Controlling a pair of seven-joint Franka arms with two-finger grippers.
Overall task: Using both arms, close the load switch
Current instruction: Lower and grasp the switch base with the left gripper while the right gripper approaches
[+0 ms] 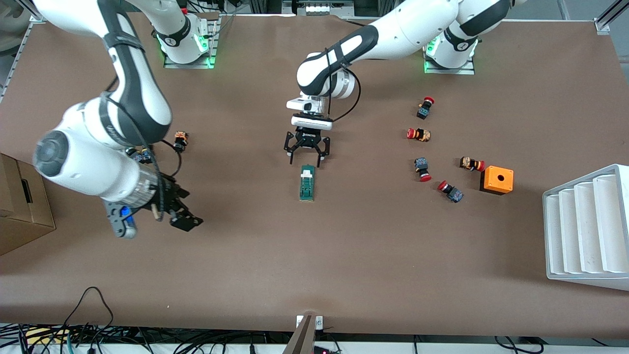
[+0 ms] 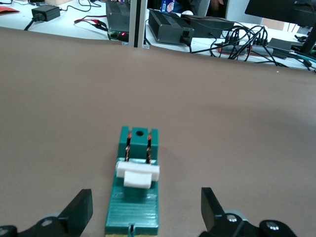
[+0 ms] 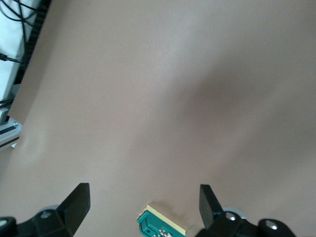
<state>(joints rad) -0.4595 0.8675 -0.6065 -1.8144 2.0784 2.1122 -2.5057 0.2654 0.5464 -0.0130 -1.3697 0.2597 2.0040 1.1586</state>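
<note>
The load switch (image 1: 307, 183) lies flat on the brown table (image 1: 344, 255), near the middle, its long axis running toward the front camera. Its white tab (image 1: 307, 171) sits at the end farther from that camera. In the left wrist view the load switch (image 2: 134, 185) shows a green body with two copper-coloured contacts and a round hole at one end.

The left gripper (image 1: 305, 156) hangs just over the tab end of the switch, steeply tilted. Its jaws stand wide apart and hold nothing. In the left wrist view the left gripper (image 2: 146, 210) has one black fingertip on each side of the switch body, clear of it; no contact is seen.

The right gripper (image 1: 183, 216) is in the air toward the right arm's end of the table, well apart from the switch, its arm held high over the surface. Its jaws also stand apart and empty. In the right wrist view the right gripper (image 3: 144, 205) frames bare table, with one corner of the load switch (image 3: 160, 225) showing between the fingertips at the frame's edge.

Well clear of both sets of jaws, toward the left arm's end, lie several red-capped push buttons (image 1: 418, 134), an orange box with a hole (image 1: 497, 180) and a white ribbed tray (image 1: 587, 226). A cardboard box (image 1: 19, 206) stands at the right arm's end.
</note>
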